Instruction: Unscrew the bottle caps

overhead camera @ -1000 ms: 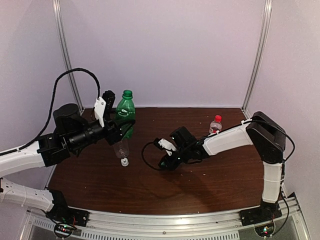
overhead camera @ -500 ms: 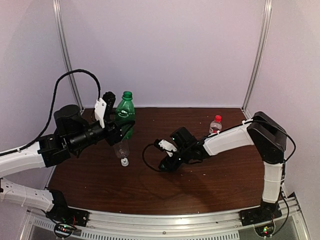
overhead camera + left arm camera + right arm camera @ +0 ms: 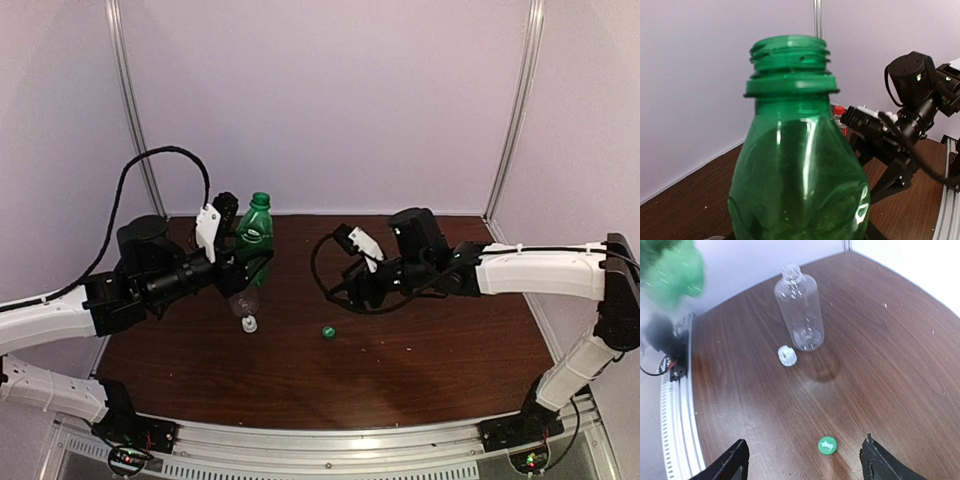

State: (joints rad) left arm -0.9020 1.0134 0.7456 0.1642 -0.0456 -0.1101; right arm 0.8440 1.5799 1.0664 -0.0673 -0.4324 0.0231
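My left gripper [image 3: 248, 252] is shut on the dark green bottle [image 3: 255, 232], holding it upright above the table. Its threaded neck [image 3: 790, 52] is bare. The green cap [image 3: 328, 331] lies loose on the wood and also shows low between my right gripper's fingers [image 3: 729, 464]. My right gripper [image 3: 805, 450] hangs open above it, holding nothing. The clear bottle [image 3: 800, 315] stands uncapped below the left gripper, with the white cap [image 3: 787, 355] beside its base. A red cap [image 3: 839, 110] on the small bottle peeks out behind the green bottle; the right arm hides it from above.
Black cables [image 3: 150, 160] loop over the left arm and by the right wrist [image 3: 322, 262]. A metal rail [image 3: 330, 440] runs along the near table edge. Upright frame posts [image 3: 130, 110] stand at the back corners against the white walls.
My right gripper has opened and let go of the green cap, which now lies on the table. The right arm rose and drew back to the right. The left gripper still holds the green bottle.
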